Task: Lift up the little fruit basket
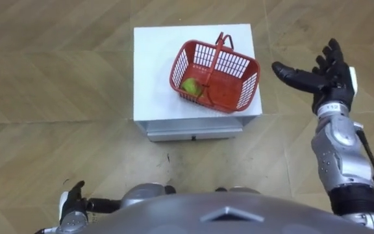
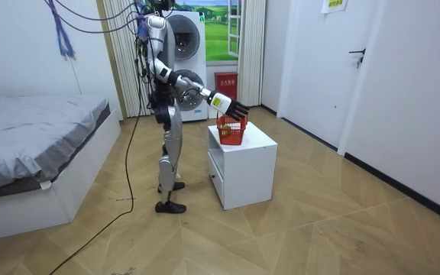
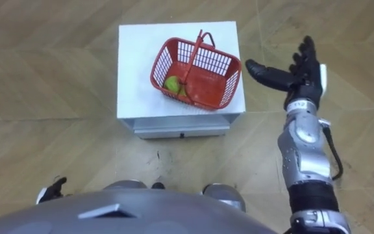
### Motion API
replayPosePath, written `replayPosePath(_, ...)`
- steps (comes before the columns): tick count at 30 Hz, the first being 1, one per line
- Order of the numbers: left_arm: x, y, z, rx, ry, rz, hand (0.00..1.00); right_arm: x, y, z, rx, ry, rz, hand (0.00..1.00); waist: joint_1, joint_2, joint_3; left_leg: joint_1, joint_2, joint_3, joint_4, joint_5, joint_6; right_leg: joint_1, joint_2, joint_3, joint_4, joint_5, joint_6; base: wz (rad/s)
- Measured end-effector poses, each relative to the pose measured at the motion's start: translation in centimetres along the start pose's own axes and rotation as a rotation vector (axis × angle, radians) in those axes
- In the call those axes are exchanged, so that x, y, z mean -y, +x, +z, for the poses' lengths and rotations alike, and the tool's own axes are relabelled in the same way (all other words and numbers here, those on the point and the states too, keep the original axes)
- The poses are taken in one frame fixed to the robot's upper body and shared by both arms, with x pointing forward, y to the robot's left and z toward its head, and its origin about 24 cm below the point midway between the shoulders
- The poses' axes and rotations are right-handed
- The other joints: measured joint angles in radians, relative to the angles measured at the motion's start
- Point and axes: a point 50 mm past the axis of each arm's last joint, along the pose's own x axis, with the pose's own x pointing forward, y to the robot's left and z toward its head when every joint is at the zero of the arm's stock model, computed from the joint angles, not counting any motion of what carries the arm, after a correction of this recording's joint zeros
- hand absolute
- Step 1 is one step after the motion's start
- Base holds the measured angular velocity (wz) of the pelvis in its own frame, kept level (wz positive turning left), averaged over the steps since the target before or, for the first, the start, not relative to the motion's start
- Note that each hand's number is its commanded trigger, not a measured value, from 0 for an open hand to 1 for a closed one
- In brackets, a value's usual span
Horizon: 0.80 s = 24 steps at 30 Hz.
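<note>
The fruit basket [image 1: 247, 88] stood on the white tabletop [image 1: 154, 71] of a small cabinet [image 1: 193, 133] in front of the standing robot, set askew toward the robot's right edge, with a green fruit [image 1: 191, 86] lying in its near-left corner. Its thin handle [image 1: 216, 55] arched upright over the middle, free of everything. The right robot hand [image 1: 326, 81] hovered over the floor [image 1: 57, 78] just beside the cabinet, to the right of the basket and apart from it, fingers spread wide and holding nothing. The left robot hand [image 1: 72, 205] hung low by the robot's side; it was open and empty. The basket looked like light, fairly stiff moulded plastic mesh, smooth and a little slippery, with little load inside. The handle's top seemed the sensible place to hook the fingers; with the fruit off to one side, the basket would probably tip slightly and swing once lifted.
</note>
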Motion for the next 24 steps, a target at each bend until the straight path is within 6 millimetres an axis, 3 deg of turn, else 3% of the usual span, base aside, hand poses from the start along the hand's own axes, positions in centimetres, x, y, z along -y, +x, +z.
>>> replayPosePath(3,-0.2,0.0,-0.1,-0.003,-0.021,0.015,0.00,2.2,-0.5,-4.2,-0.165,-0.089,-0.080,0.00,-0.007,-0.008,-0.0028,0.005,0.000,-0.001,-0.003,0.000,0.000,0.005,0.000,-0.004,0.000,0.000,0.000,0.02)
replayPosePath(7,-0.5,0.1,-0.1,0.000,0.002,0.035,0.00,6.3,-4.1,-11.1,-0.488,-0.242,-0.188,0.00,-0.005,-0.011,0.0008,0.030,-0.002,-0.017,-0.011,0.000,0.000,0.033,-0.002,-0.025,0.000,-0.003,0.005,0.11)
replayPosePath(10,-0.5,0.2,0.3,0.007,-0.005,0.041,0.00,7.7,-6.2,-13.5,-0.627,-0.292,-0.221,0.00,-0.002,-0.009,0.0021,0.031,-0.002,-0.015,-0.011,-0.002,-0.002,0.033,0.000,-0.013,0.000,-0.004,0.006,-0.08)
replayPosePath(16,-0.3,0.4,0.9,0.013,-0.006,0.041,0.00,8.5,-8.0,-15.1,-0.733,-0.329,-0.243,0.00,0.000,-0.009,0.0125,0.041,-0.001,0.001,-0.011,-0.004,-0.004,0.037,0.002,0.007,0.000,-0.005,0.004,-0.10)
replayPosePath(24,-1.2,0.0,-1.6,-0.087,0.028,0.054,0.00,9.4,-11.3,-17.5,-0.964,-0.354,-0.170,0.00,0.001,-0.016,0.0068,0.065,0.001,0.000,-0.012,-0.008,-0.009,0.053,0.005,0.010,0.000,-0.012,0.000,0.00)
